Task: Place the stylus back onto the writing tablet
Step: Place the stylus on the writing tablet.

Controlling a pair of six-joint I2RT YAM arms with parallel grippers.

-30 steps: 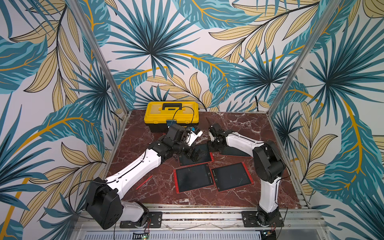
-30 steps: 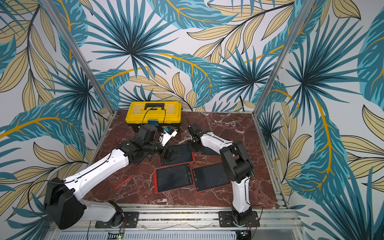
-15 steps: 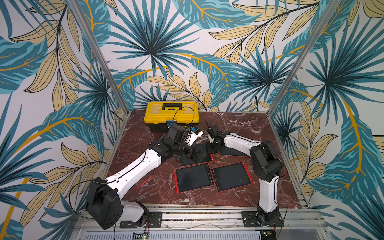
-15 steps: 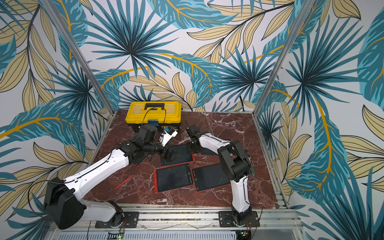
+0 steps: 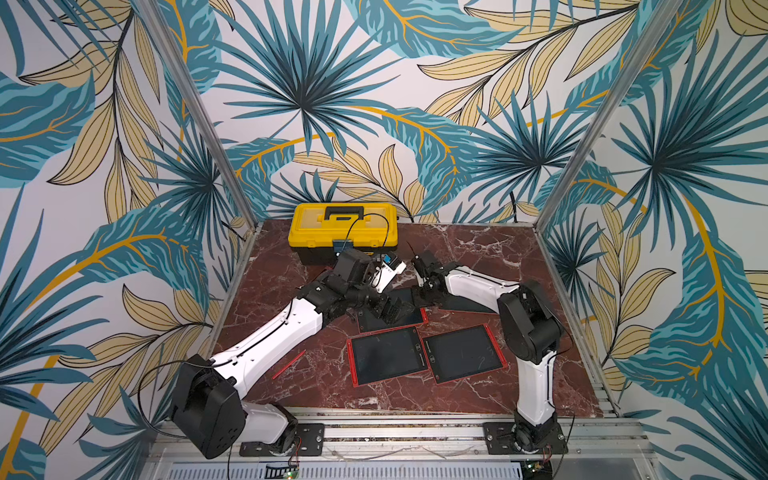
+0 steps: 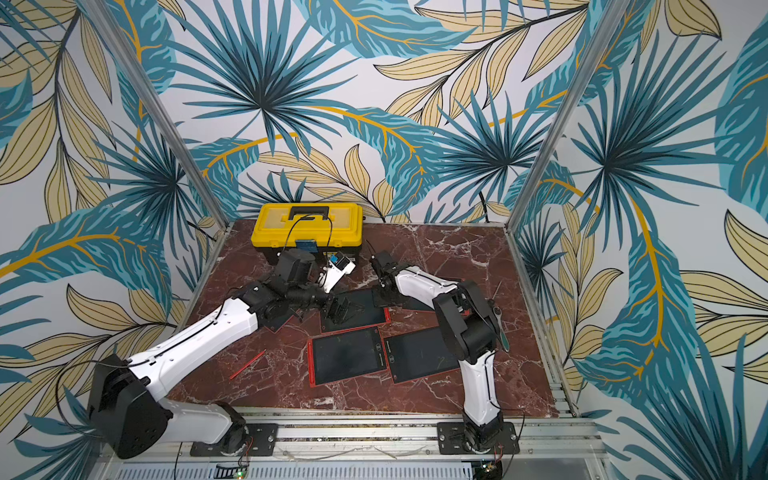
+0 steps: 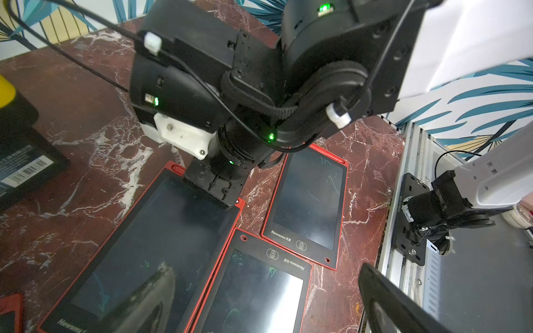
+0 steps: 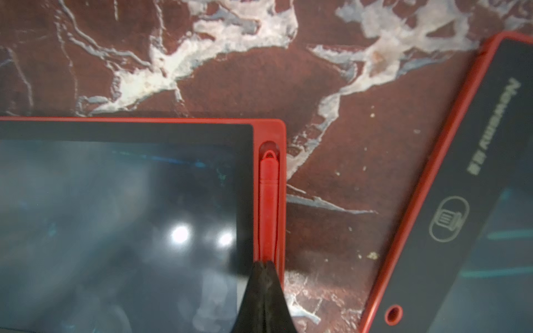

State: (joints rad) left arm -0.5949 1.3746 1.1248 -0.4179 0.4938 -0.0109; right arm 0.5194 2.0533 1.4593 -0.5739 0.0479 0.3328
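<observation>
Four red-rimmed tablets lie in plain sight on the marbled red table (image 5: 490, 249). The front tablets (image 5: 384, 359) sit side by side near the front edge, almost touching, and the back tablet (image 5: 471, 305) is partly hidden behind the right arm (image 5: 478, 282). The tablet (image 8: 115, 216) that matters here lies in the middle, just behind the front pair, with both grippers over it. The stylus (image 8: 268, 199) lies in the groove along this tablet's red rim, its looped end tucked into the groove's rounded end. The right gripper (image 8: 264, 266) has its fingers pinched together with no gap, and their joined tip sits on top of the stylus and covers the rest of it. Whether the fingers squeeze the stylus or only touch it cannot be told. In the left wrist view the right gripper points down at the far corner of the tablet. The left gripper (image 6: 340, 309) is over the same tablet with its fingers (image 7: 144, 299) spread wide and nothing between them. A second stylus (image 5: 289, 365), also red, lies loose on the table just beside the left arm (image 5: 270, 345), apart from the tablets. A yellow toolbox (image 5: 343, 232) with a black handle stands at the back by the wall, lid closed.
</observation>
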